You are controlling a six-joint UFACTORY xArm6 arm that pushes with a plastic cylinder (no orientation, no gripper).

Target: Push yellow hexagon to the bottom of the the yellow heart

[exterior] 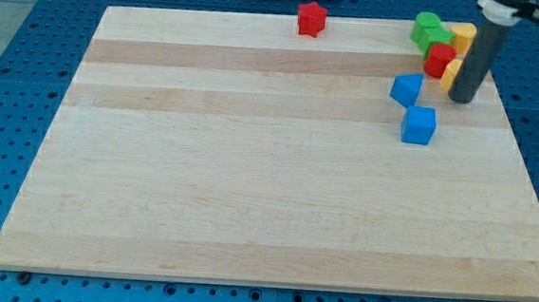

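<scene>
Progress: early. No pincer on this rig, only a rod; my tip [462,98] sits upper right, touching a yellow block [451,76], shape unclear, likely the hexagon. Another yellow block [463,34], maybe the heart, lies above. Push remains.

Yellow block [463,35], at the board's top-right corner: flat on the wood, its left side touching the green block [432,31], its lower edge hidden behind the red block [439,60]; shape unclear, partly covered. Second yellow block [451,74], just below the first: only a narrow sliver shows, wedged between the red block and the rod, touching both. Which is the hexagon and which the heart cannot be told.
</scene>
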